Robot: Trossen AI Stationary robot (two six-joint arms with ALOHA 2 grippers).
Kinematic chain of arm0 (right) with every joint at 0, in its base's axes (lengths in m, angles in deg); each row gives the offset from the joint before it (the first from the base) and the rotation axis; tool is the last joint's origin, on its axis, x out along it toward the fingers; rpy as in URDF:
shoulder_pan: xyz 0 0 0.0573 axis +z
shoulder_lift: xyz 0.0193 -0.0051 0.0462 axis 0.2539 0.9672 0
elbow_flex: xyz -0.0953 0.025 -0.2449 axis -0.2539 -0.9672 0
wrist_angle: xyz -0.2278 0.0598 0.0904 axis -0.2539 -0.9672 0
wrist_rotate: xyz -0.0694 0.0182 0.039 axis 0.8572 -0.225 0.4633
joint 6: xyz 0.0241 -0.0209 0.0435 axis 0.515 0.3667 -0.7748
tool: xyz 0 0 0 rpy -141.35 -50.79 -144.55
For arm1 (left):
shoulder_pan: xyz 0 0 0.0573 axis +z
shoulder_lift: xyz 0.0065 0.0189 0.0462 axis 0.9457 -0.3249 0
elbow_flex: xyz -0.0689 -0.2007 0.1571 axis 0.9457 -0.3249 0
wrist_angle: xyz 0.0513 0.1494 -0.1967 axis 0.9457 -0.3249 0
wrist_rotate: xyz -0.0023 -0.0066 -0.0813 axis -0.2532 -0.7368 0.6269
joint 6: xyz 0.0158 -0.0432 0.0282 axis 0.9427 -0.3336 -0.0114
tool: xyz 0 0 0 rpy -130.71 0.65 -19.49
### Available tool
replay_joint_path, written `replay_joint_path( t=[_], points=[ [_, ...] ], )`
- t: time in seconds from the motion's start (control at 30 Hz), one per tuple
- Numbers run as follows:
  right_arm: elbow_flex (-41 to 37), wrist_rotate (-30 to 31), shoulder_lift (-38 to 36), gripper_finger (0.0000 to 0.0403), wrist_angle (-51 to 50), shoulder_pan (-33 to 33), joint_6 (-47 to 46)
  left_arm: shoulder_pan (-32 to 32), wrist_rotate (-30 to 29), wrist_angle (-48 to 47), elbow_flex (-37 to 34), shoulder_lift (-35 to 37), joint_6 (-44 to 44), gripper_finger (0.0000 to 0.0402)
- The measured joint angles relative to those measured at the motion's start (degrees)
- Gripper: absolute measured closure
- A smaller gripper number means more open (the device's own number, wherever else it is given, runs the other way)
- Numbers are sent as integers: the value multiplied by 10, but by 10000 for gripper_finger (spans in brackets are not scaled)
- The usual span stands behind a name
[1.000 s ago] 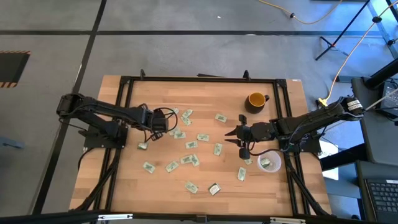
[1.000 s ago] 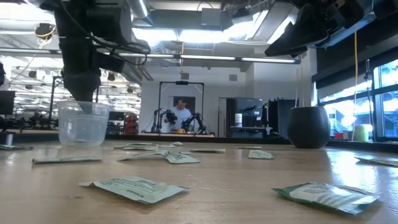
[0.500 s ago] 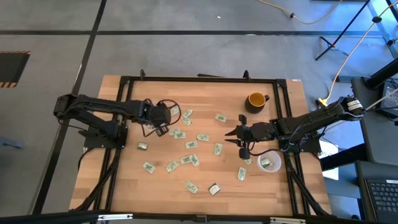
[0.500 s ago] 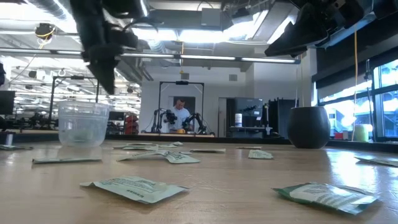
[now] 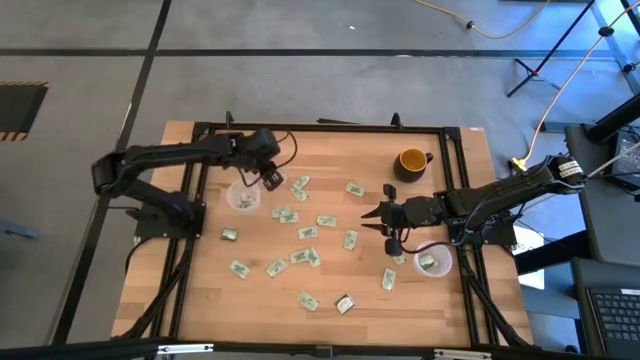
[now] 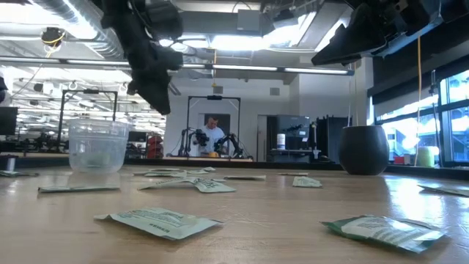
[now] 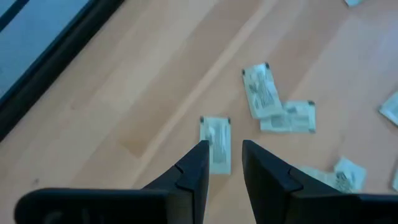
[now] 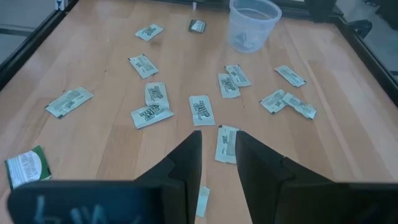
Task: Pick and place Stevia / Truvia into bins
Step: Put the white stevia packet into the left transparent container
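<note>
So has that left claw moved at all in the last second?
Yes. The left gripper has swung from over the clear cup toward the table's far edge, nearer the mug.

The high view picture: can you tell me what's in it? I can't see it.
Green-and-white packets lie scattered over a wooden table seen from above. The left gripper hangs beside a clear cup; the right gripper waits mid-table near a second cup. A yellow mug stands at the far side.

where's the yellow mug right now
In the high view the yellow mug stands near the table's far right corner, just beyond the right gripper.
</note>
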Motion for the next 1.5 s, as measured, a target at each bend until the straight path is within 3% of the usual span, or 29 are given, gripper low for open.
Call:
replay_joint_path(
  t=[0.17,0.47,0.73,1.5],
  points=[
    [0,0,0,302,-1,0,0,18,45,49,0,-61,40,312],
    [0,0,0,302,-1,0,0,18,55,61,0,-173,70,311],
    [0,0,0,302,-1,0,0,18,54,86,0,-229,70,311],
    [0,0,0,302,-1,0,0,18,55,76,-3,-223,76,392]
  ],
)
